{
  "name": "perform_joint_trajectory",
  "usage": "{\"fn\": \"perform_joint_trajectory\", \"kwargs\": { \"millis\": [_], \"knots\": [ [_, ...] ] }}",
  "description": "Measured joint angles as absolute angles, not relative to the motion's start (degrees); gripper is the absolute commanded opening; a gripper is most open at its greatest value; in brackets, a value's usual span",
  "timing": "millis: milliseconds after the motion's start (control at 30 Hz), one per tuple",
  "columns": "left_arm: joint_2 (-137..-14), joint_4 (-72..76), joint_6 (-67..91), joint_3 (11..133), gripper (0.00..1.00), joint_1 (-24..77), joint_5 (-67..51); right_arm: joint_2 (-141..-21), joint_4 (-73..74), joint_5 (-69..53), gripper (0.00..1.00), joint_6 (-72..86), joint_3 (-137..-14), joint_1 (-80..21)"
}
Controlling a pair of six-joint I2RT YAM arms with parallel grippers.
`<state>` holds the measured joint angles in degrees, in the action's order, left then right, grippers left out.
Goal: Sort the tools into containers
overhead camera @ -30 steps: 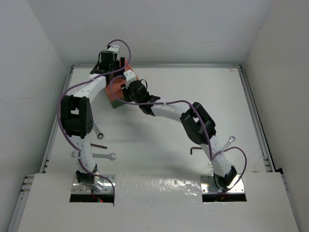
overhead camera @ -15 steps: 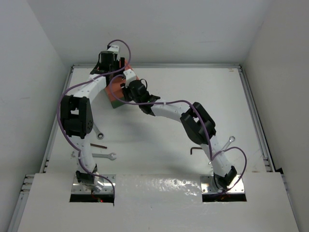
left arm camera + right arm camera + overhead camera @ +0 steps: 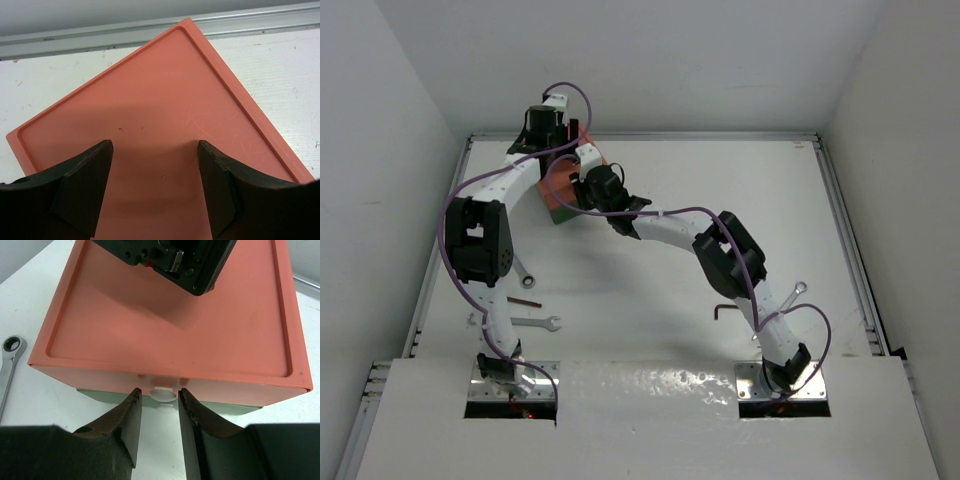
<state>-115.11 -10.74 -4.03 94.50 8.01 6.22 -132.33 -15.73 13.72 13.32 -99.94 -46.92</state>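
Note:
The box of two stacked drawers (image 3: 558,207) stands at the far left, orange-red drawer (image 3: 165,315) over dark green drawer (image 3: 97,396). My left gripper (image 3: 155,185) is open and empty just above the orange top (image 3: 160,100); it also shows in the top view (image 3: 560,145). My right gripper (image 3: 160,405) is open at the box front, its fingertips either side of the upper white knob (image 3: 164,393); it shows in the top view too (image 3: 582,190). The lower knob (image 3: 165,408) sits just beneath. Silver wrenches lie on the table (image 3: 525,275), (image 3: 535,324), (image 3: 790,297). A black hex key (image 3: 725,310) lies near the right arm.
A wrench head (image 3: 10,355) lies left of the box in the right wrist view. A short dark rod (image 3: 524,299) lies by the left arm. Purple cables (image 3: 570,95) loop along both arms. A metal rail (image 3: 150,30) and white walls bound the table behind the box.

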Motion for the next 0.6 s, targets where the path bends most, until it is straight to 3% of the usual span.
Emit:
{"fn": "perform_joint_trajectory", "kwargs": {
  "millis": [500, 600],
  "knots": [
    [-115.1, -10.6, -4.0, 94.5, 0.66, 8.2, 6.5, -134.1, -13.4, 14.8, 0.33, 13.3, -102.1, -46.9],
    [-115.1, -10.7, -4.0, 94.5, 0.66, 8.2, 6.5, -134.1, -13.4, 15.0, 0.23, 13.1, -102.1, -46.9]
  ]
}}
